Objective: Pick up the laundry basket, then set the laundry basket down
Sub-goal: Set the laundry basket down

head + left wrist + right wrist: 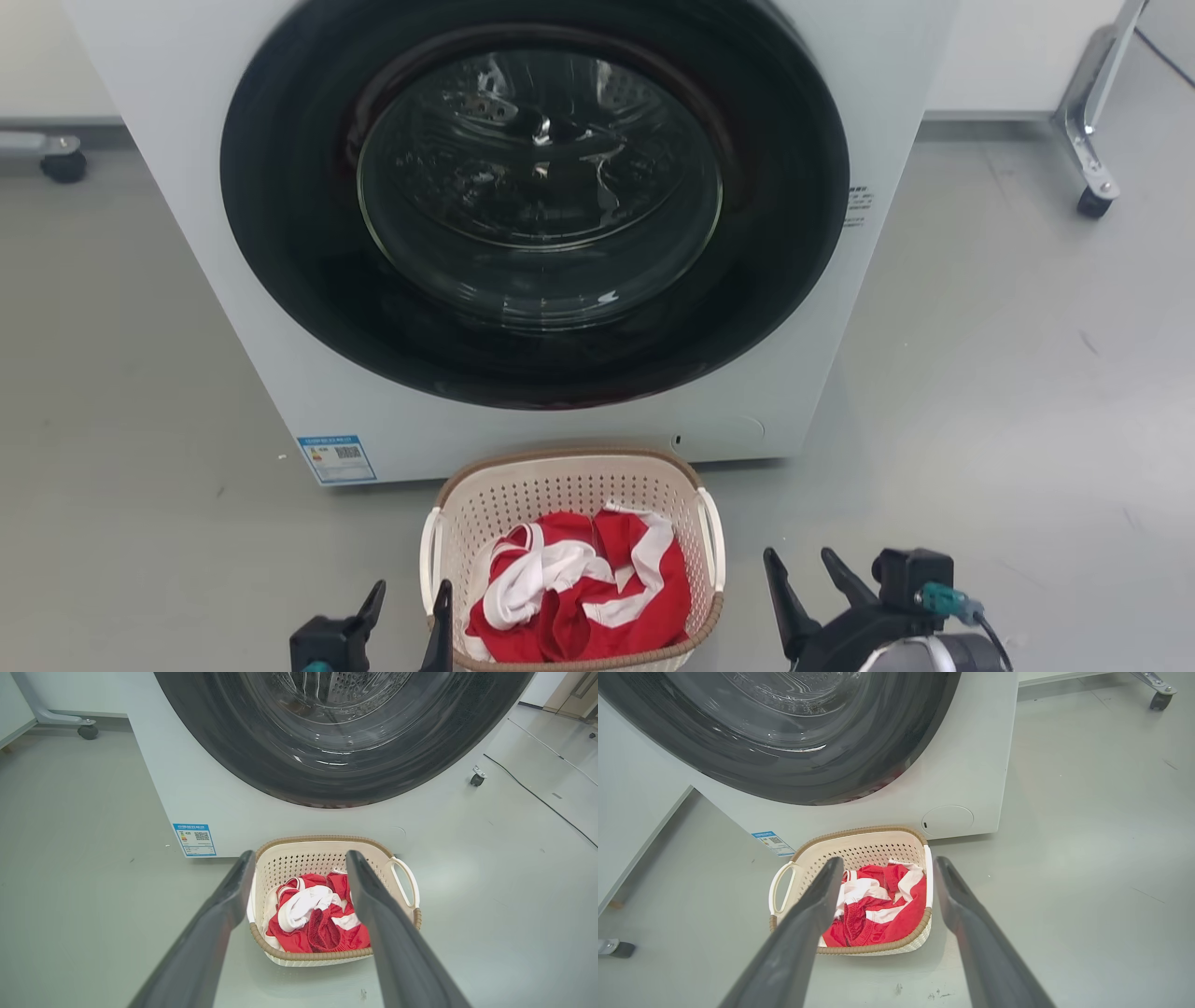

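The laundry basket [523,499] stands on the floor [980,392] just in front of the washing machine [280,373], below its round door, with red and white clothes [579,588] inside; the left gripper [408,607] is still well short of the basket's left handle, its inner finger overlapping that handle in the head view, not touching it; the right gripper [799,560] is near the basket's right side but apart from it; both pairs of fingers are spread wide, holding nothing; the left wrist view shows the right handle [405,883] as an open loop and a black cable [537,794] on the floor beside the machine; the right wrist view shows the left handle [781,887] and a round cover [948,820] low on the machine's front.
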Motion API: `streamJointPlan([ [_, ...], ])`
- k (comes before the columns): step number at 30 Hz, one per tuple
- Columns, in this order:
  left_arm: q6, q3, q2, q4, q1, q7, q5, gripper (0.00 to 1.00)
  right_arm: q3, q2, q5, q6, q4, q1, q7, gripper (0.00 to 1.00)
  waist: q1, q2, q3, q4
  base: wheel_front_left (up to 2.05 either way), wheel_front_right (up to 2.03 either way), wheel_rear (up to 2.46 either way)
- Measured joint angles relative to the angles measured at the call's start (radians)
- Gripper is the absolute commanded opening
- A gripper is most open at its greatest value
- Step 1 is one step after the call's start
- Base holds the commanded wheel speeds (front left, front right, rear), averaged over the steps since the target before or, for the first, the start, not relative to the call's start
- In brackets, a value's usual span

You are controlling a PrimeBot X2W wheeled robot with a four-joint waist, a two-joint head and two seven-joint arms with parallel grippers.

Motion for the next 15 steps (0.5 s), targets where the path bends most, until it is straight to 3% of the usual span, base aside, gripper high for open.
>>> streamJointPlan([
  [15, 0.001, 0.153, -0.022, -0.158, 0.206, 0.0, 0.154, 1.0, -0.181, -0.025, -0.167, -0.003, -0.202, 0.262, 0.0, 1.0, 0.0, 0.0, -0.088, 0.003, 0.0, 0.0, 0.0],
])
